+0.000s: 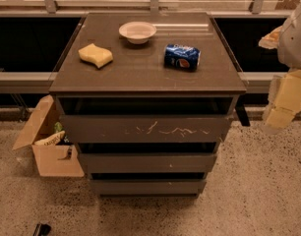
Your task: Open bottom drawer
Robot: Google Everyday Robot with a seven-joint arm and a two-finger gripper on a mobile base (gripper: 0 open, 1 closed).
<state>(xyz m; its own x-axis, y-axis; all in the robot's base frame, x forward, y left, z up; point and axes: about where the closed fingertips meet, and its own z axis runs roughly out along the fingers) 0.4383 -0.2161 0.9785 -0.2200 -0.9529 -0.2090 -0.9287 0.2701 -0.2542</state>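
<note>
The bottom drawer (148, 186) is the lowest and shortest of three dark grey-brown handleless fronts on the cabinet (148, 82). Its front is plain and sits nearly flush under the middle drawer (148, 162). The top drawer (148, 128) has white scratches. My gripper (283, 104), with pale yellow parts, hangs at the right edge of the view. It is beside the cabinet's right side but higher than its top, well above and to the right of the bottom drawer, and touches nothing.
On the cabinet top lie a yellow sponge (95, 55), a white bowl (137, 32) and a blue soda can (182, 57) on its side. An open cardboard box (49, 146) with packets stands on the floor left of the cabinet. A window rail runs behind.
</note>
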